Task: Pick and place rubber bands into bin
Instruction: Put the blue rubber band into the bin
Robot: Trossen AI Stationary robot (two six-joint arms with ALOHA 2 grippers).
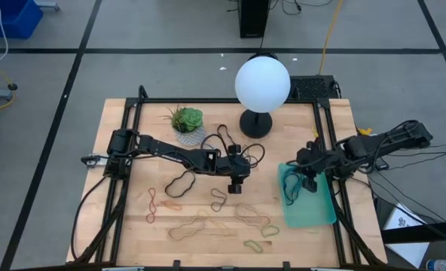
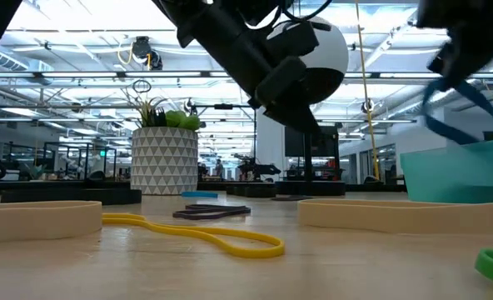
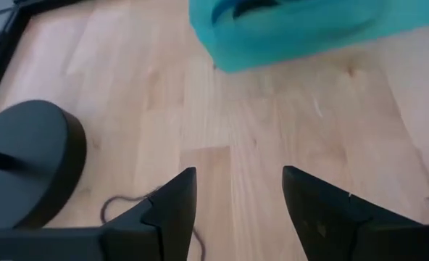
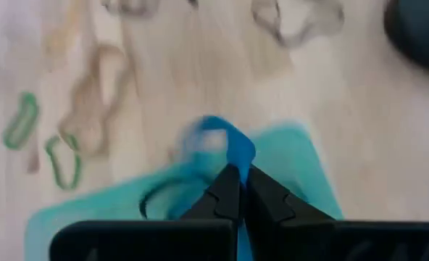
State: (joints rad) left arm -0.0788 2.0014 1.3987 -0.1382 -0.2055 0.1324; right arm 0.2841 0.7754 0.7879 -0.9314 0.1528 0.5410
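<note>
Blue band pinched tight in right gripper, dangled over bin at table's right. Release best done low and centred so loop isn't draped over rim. Left gripper spread wide, nothing held, parked mid-table.

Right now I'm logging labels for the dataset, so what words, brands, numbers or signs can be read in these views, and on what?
None can be read.
Bin, plant pot, globe lamp and rubber bands: no print shows on them.
Papers at the table's right edge: too small to tell whether they bear text.
Room behind the table in the low view: no sign can be made out.
</note>
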